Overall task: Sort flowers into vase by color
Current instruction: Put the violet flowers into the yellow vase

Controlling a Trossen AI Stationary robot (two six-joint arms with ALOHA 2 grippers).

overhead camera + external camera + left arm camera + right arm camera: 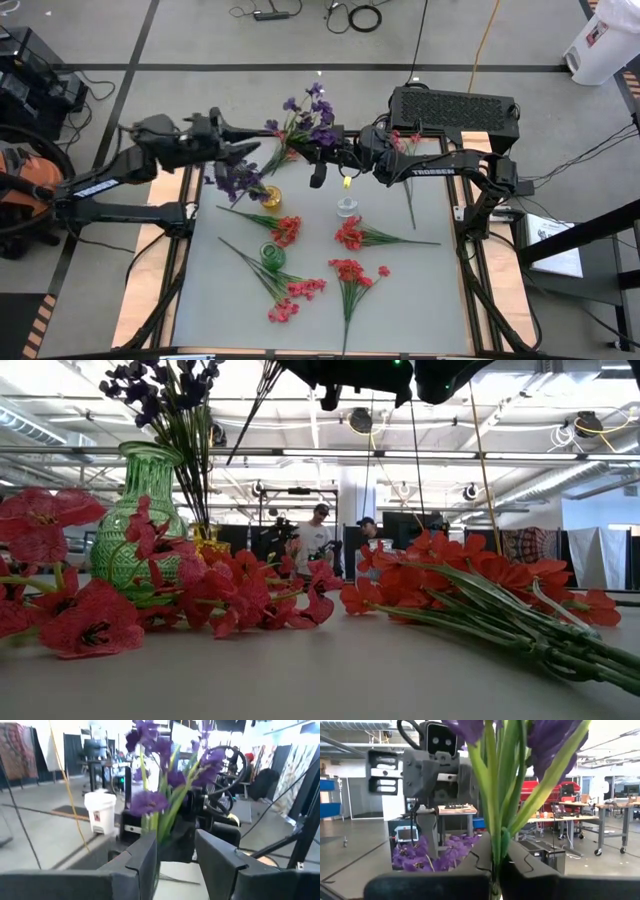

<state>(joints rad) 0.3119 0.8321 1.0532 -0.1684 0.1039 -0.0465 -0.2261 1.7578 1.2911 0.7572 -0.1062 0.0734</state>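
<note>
**Purple sprig pinched at the desk's far edge**

The right pincer is clamped on a purple sprig, its slim green stems squeezed flat between the two dark, blocky fingers. The left pincer sits just beside the same sprig with its flat-faced fingers spread apart, the stems standing beyond its fingertips. A bunch of dark purple blossoms rises from a small amber vase. Near it stand a ribbed green glass vase with a bulbous body and a little clear vase. Red sprigs, with soft fabric-like petals and thin wiry stems, lie scattered on the smooth pale desk.
</note>
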